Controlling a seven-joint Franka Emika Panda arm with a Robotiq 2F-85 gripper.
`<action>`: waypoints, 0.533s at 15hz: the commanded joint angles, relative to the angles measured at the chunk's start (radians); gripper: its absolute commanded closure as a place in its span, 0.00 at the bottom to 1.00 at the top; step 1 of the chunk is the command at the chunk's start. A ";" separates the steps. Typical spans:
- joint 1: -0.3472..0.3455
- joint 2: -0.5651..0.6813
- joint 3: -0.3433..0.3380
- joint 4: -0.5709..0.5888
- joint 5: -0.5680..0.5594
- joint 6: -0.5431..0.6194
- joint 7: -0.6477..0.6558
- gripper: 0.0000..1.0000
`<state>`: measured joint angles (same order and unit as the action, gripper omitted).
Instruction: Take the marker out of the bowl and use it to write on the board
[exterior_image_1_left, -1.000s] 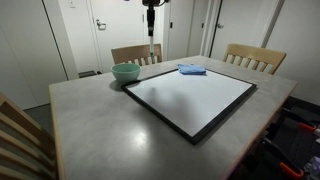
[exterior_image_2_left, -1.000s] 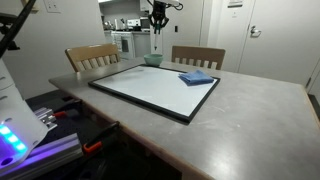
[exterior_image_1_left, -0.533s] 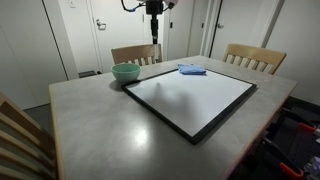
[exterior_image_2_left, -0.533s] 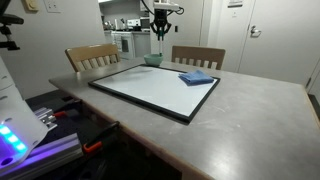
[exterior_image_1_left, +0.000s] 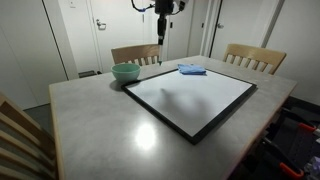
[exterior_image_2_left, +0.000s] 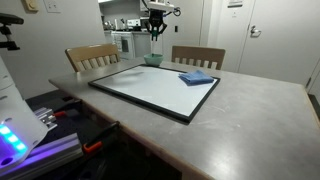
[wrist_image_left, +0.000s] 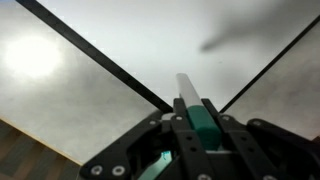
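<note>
Retrieval looked finished, and writing had not begun. The gripper (exterior_image_1_left: 160, 24) hung high above the far side of the table (exterior_image_1_left: 95, 130), its jaws pressed together on the marker (wrist_image_left: 186, 88). In the wrist view the marker stuck out past the fingertips as a thin stick, with a green part pinched between the pads. In both exterior views it showed as a pale stick below the claw, pointing nearly straight down.

The bowl (exterior_image_1_left: 125, 72) sat on the table just beside the far left corner of the board (exterior_image_1_left: 190, 100). Nothing could be seen inside it from these angles. The board's white face was blank, with no mark on it, and a blue cloth (exterior_image_1_left: 192, 69) lay at its far edge. The wrist view looked down on a corner of the board, well below the marker's tip.

Judged from this, the first half of the task was complete. What remained was to carry the marker over the white face, lower it until the tip touched, and draw a stroke.
</note>
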<state>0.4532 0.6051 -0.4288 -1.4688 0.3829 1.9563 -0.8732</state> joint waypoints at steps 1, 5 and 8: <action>0.019 -0.171 -0.015 -0.244 0.029 0.063 -0.033 0.95; -0.230 -0.326 0.271 -0.413 -0.121 0.181 -0.031 0.95; -0.330 -0.369 0.380 -0.493 -0.130 0.248 -0.056 0.95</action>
<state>0.2145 0.3084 -0.1505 -1.8410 0.2712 2.1165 -0.8931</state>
